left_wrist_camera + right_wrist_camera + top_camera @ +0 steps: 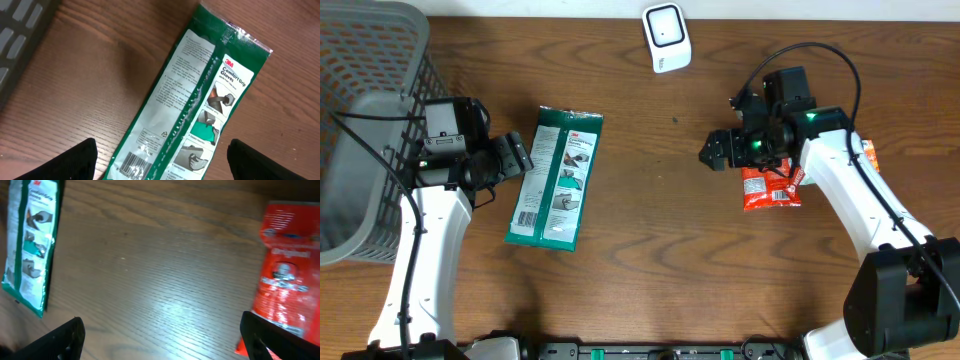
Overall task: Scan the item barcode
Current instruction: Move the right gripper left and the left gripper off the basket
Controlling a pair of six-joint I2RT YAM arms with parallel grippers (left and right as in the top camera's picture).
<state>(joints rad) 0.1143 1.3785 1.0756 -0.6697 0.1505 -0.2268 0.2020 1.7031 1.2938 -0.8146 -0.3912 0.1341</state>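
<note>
- Judging by how things lie, we put the task at an early or in-between stage: nothing is held up to the white plastic barcode scanner (666,38), which stands alone at the far edge of the brown wooden desk (650,240).
- We see the green plastic glove pack (556,178) lying flat on the left half of the desk, well apart from the scanner, with its lower end towards the robot.
- The left gripper (516,156) sits just beside the pack's left edge. Its jaws are spread wide and grip nothing.
- A red foil snack pouch (772,186) lies flat on the right side, partly under the right arm. The right gripper (712,152) hangs to its left, and its jaws also stand wide apart with only bare wood between them.
- We cannot tell from these views whether either item has already been scanned. What looks left, to us, is to grasp an item, carry it to the scanner and turn its code towards the window.
- On the glove pack we read "3M" and "Comfort Grip Gloves" beside small pictures of gloves in use. The printed barcode (131,168) sits at the lower end of its white panel, facing up.
- The fine print on that panel is too small to read, and the lettering on the red pouch is too blurred.
- A grey plastic mesh basket (360,60) stands at the far left.
</note>
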